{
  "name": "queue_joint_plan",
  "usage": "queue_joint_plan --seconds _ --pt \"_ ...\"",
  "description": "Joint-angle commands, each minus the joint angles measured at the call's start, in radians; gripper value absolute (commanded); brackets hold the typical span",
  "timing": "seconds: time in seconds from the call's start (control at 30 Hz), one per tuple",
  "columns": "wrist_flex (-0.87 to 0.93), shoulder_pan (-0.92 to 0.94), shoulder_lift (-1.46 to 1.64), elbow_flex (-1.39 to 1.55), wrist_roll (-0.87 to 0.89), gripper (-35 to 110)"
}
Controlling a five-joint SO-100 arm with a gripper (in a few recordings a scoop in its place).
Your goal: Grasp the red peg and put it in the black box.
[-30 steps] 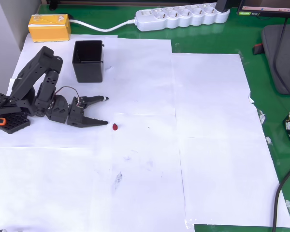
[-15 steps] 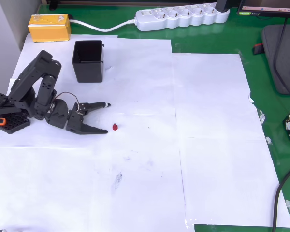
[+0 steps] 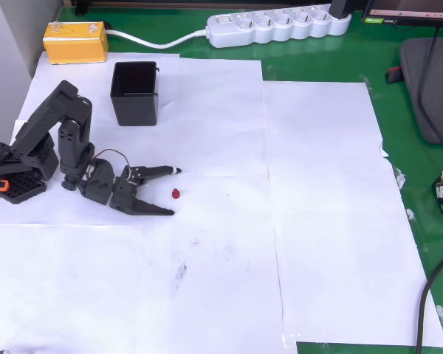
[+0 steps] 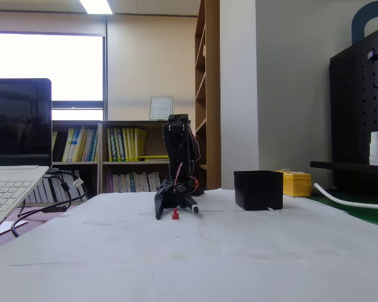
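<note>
Arm base at the left edge of the overhead view, links folded low over white paper sheets (image 3: 317, 184) covering the green surface (image 3: 317, 63). Hand (image 3: 172, 192) reaches rightward, fingers spread wide apart, nothing between the pads. Red peg (image 3: 175, 194) lies on the paper right at the mouth of the spread fingers, between the two tips, touching neither as far as can be told. In the fixed view the peg (image 4: 175, 215) stands upright just in front of the lowered hand (image 4: 176, 206). Black box (image 3: 135, 92) sits above the arm in the overhead view, well apart from the peg. Yellow box (image 3: 75, 41) beyond it, white power strip (image 3: 280, 25) further right.
</note>
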Motion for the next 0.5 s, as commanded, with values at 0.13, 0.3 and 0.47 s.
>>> queue_joint_plan --seconds 0.13,0.3,0.47 --pt "0.008 -0.026 -0.043 0.011 -0.054 41" --pt "-0.003 -0.04 -0.052 -0.025 -0.06 41" --pt "-0.023 -0.054 -0.058 -0.064 -0.058 41"
